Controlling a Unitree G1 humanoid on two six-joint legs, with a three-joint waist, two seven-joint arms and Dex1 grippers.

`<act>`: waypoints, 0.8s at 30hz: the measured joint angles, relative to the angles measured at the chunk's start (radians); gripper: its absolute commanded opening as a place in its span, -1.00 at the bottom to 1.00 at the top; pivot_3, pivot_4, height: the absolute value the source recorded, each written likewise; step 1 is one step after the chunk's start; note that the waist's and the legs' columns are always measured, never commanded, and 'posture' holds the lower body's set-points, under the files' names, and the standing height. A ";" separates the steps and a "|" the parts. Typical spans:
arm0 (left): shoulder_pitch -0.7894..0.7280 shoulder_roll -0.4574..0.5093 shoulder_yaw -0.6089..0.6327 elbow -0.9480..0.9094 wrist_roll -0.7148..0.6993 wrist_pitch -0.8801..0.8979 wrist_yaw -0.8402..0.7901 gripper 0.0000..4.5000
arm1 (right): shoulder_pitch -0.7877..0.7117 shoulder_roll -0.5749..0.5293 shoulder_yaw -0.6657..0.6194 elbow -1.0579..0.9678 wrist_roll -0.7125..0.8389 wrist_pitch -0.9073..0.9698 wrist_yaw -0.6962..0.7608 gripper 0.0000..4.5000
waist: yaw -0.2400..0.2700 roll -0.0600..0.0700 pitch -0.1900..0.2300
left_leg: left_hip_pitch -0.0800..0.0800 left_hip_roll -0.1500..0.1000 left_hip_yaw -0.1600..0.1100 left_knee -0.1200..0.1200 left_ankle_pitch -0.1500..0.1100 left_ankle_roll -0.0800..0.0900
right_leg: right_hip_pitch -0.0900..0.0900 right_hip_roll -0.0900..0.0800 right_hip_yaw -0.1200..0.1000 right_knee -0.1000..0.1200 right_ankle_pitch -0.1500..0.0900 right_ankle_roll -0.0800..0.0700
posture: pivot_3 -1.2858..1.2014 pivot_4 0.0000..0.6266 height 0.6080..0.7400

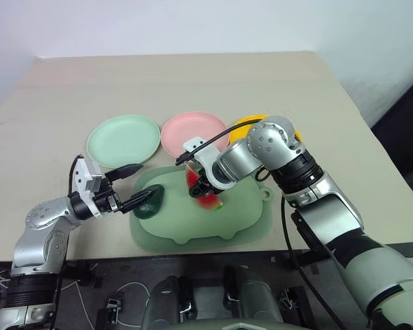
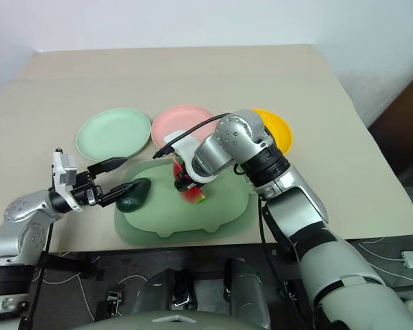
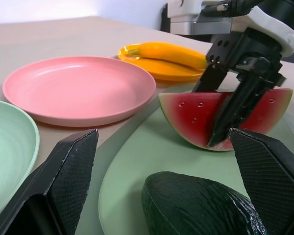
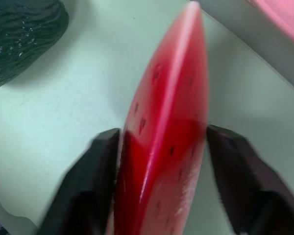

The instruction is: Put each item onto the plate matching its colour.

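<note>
- Right gripper (image 1: 205, 189) points steeply down over the pale green mat (image 1: 248, 218); its two black fingers straddle the red watermelon wedge (image 3: 225, 117), one pad (image 4: 85, 186) against the left face, the other just off the right. Closing on it, grip not yet firm, I judge.
- Wedge stands on its rind on the mat, so its flat faces offer the fingers a fair hold.
- Left gripper (image 1: 129, 185) level, fingers spread wide around the dark green avocado (image 1: 149, 203), which lies on the mat; nothing held.
- Yellow banana (image 3: 171, 52) already lies on the yellow-orange plate (image 2: 283, 132).
- Pink plate (image 1: 186, 130) and mint green plate (image 1: 120, 141) bare, just beyond the mat.
- Right forearm crosses before the yellow-orange plate; the way to pink looks free.
</note>
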 measured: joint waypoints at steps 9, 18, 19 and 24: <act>-0.008 0.000 -0.001 -0.018 0.000 0.004 0.005 1.00 | 0.000 -0.017 0.031 -0.035 -0.080 -0.001 0.125 -0.03 | 0.000 0.000 0.000 | 0.000 0.000 0.000 0.000 0.000 0.000 | 0.000 0.000 0.000 0.000 0.000 0.000 | 0.03 -0.52 0.33; -0.012 0.000 -0.002 -0.029 0.000 0.021 0.009 1.00 | -0.010 -0.027 0.016 -0.063 -0.151 0.000 0.250 -0.06 | 0.000 0.000 0.000 | -0.001 0.000 0.000 0.000 0.000 0.000 | -0.002 0.000 0.000 0.000 0.000 0.000 | 0.03 -0.52 0.33; -0.010 0.001 -0.001 -0.034 0.000 0.021 0.009 1.00 | -0.025 -0.029 -0.005 -0.063 -0.161 0.000 0.274 -0.06 | 0.000 0.000 0.000 | -0.001 0.000 0.000 0.000 0.000 0.000 | -0.002 0.000 0.000 0.000 0.000 0.000 | 0.03 -0.52 0.33; 0.018 0.008 0.005 -0.062 -0.005 0.026 0.016 1.00 | -0.149 -0.070 -0.082 -0.017 -0.267 -0.077 0.399 -0.06 | -0.001 0.000 0.000 | -0.001 0.000 0.000 0.000 0.000 0.000 | -0.002 0.000 0.000 0.000 0.000 0.000 | 0.03 -0.52 0.33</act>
